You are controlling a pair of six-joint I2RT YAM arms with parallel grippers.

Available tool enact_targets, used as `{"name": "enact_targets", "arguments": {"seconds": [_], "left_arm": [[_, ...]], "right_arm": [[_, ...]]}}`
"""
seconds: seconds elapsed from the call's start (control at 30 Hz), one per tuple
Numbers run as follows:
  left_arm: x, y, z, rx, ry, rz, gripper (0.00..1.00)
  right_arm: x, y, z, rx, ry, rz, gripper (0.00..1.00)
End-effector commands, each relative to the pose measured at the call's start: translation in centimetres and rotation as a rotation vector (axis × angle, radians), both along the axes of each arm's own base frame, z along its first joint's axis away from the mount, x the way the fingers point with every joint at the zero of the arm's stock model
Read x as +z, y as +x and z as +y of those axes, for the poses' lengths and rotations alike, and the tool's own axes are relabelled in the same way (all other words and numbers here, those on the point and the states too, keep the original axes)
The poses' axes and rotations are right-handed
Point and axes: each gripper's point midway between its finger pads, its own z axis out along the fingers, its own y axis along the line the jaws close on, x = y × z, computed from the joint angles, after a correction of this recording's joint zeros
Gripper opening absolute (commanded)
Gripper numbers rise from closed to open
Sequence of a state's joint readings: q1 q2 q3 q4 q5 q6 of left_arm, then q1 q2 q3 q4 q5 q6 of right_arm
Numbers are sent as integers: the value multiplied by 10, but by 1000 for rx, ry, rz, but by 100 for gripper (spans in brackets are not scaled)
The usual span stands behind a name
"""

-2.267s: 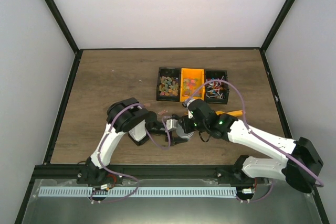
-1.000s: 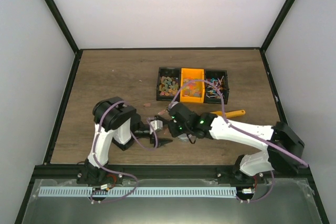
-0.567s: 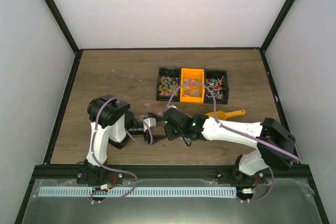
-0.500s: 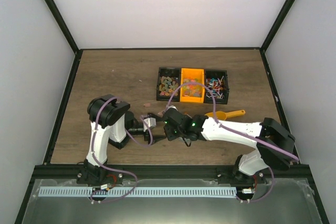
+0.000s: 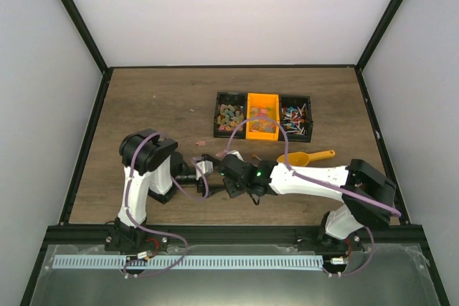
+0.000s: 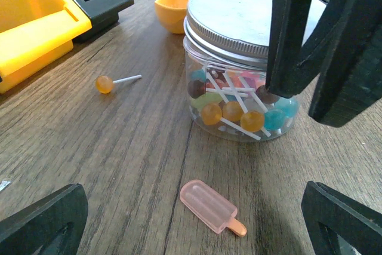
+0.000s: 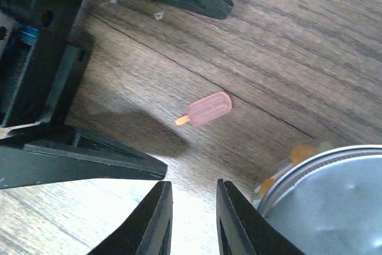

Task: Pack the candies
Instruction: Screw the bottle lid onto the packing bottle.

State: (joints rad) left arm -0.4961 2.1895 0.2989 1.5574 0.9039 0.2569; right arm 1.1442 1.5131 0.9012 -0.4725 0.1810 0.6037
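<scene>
Wood tabletop [image 6: 89, 141]: left pincer [image 6: 192, 198] spread wide before pink popsicle candy [image 7: 206, 109]; right pincer [image 7: 194, 190] slightly apart beside lidded jar [image 6: 236, 97].

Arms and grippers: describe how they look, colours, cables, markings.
The left arm and right arm have white link shells, black joint housings and black bases. A thin purple cable runs along each. A small green light glows near the right wrist. Fingers are matte black, flat and tapered.

Brown wooden table [image 5: 150, 105] enclosed by 3 white walls [image 5: 229, 12] with black posts [image 5: 77, 18].
</scene>
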Motion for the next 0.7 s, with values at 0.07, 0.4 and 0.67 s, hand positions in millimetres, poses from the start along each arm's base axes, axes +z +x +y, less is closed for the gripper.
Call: {"name": "enact_targets", "arguments": {"seconds": [0.07, 0.4, 0.67], "left_arm": [[-23, -1, 23, 146, -10, 196, 100], [-23, -1, 22, 142, -11, 198, 100], [-21, -1, 22, 136, -19, 201, 100]], "right_arm": [[5, 7, -14, -67, -48, -46, 24], [32, 4, -7, -49, 68, -63, 25], [69, 27, -42, -159, 254, -138, 24]]}}
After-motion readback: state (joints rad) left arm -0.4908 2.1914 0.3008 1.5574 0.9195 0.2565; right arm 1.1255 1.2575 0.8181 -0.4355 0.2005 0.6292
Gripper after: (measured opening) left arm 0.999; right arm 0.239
